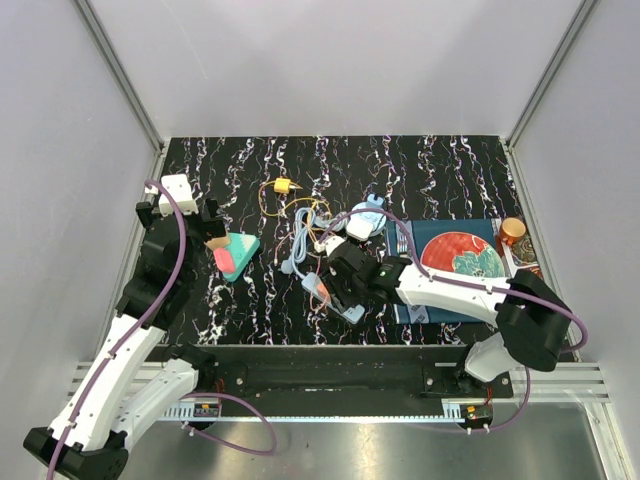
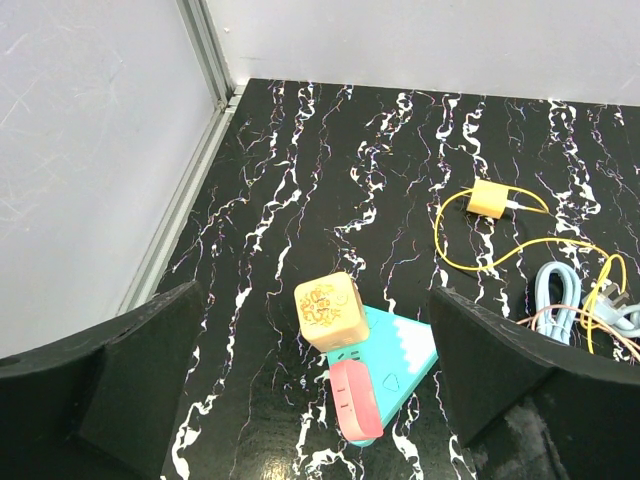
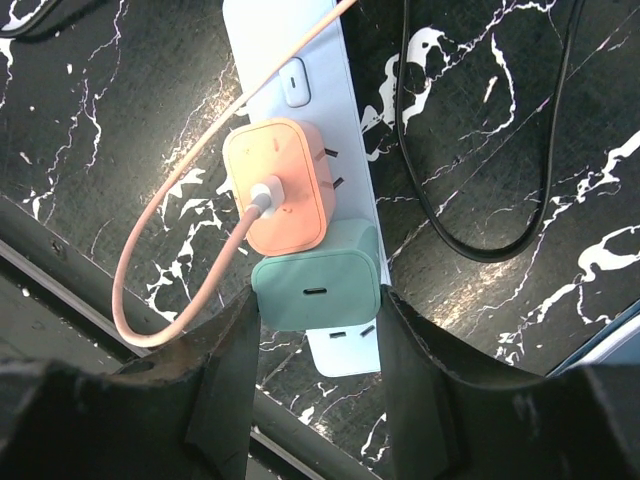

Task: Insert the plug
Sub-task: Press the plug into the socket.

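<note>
Step in hand: I judge this to be the seating push, with the plug already over its socket.
Right gripper (image 3: 318, 300): narrowed onto the teal charger (image 3: 316, 288), one finger against each side of it.
Plug location: the teal charger sits on the pale blue power strip (image 3: 345, 358), near the strip's end. It is just below the orange charger (image 3: 280, 185) and touching it.
Seating: I look almost straight down on the charger's back, so I cannot tell how deep the prongs are. Small dark marks show on the strip at the charger's lower edge, but I cannot say whether they are prongs or slots.
How I push: straight down along the prong line, slowly, holding the body square to the strip. I would not rock it, because a tilt would jam the prongs.
Grip: firm enough that the smooth body does not slide up between the fingers.
Strip: it lies loose on the tabletop (image 3: 520, 120) with nothing bracing it, so any sideways load could shift it.
Neighbours: the pink cable (image 3: 130, 290) loops close to one finger, and I avoid dragging it. The black cable (image 3: 440, 200) lies apart from the strip.
Left gripper (image 2: 315, 300): wide open and holding nothing, well apart from the strip, hovering over a wooden cube (image 2: 330, 310).
Release: only once the charger's base looks flush with the strip.
</note>
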Robot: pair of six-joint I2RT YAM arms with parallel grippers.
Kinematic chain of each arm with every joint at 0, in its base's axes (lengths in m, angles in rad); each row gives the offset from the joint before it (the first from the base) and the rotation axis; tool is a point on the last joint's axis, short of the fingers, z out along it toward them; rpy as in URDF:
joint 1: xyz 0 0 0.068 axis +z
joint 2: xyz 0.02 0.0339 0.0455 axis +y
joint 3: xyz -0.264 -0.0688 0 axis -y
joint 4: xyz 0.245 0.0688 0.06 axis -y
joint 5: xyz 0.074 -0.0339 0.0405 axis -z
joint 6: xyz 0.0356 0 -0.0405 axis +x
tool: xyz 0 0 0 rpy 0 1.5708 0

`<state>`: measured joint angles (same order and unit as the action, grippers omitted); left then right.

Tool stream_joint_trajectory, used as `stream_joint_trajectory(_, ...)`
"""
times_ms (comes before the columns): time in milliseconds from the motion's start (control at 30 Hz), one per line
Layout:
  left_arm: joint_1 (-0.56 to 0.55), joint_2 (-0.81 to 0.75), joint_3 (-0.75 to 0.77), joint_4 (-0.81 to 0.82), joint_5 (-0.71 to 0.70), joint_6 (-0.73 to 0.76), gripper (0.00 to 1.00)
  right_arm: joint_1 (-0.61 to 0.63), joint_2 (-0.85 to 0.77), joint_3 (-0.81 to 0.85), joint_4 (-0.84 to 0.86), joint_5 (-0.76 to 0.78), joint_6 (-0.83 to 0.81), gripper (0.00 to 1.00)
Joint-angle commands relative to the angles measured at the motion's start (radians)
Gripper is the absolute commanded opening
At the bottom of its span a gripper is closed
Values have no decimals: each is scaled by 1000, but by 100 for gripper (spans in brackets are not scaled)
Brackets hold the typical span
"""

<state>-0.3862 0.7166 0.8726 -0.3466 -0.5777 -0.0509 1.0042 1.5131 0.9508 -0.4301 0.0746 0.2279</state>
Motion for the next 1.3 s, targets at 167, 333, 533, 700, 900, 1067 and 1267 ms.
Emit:
stream_joint_trajectory(167, 6, 0, -15, 46, 15, 5, 99, 34, 107, -127, -131, -98, 189, 0)
stream_joint_trajectory(333, 6, 0, -20, 55, 21, 13, 99, 36, 67, -175, -136, -82, 225, 0)
stream_joint_trajectory(533, 4, -3, -30, 73, 29, 29, 99, 34, 52, -172, -139, -79, 223, 3)
stream_joint_trajectory(700, 6, -3, -35, 87, 61, 23, 99, 34, -42, -135, -127, -33, 191, 32)
stream_joint_trajectory(900, 4, 24, -20, 87, 133, -38, 99, 34, -178, -11, -160, 59, 79, 71)
stream_joint_trajectory(1067, 6, 52, -14, 87, 151, -32, 99, 31, -229, 60, -157, 134, -21, 96)
stream_joint_trajectory(1267, 4, 40, -24, 100, 148, 5, 99, 8, -146, 115, -151, 58, -191, 95)
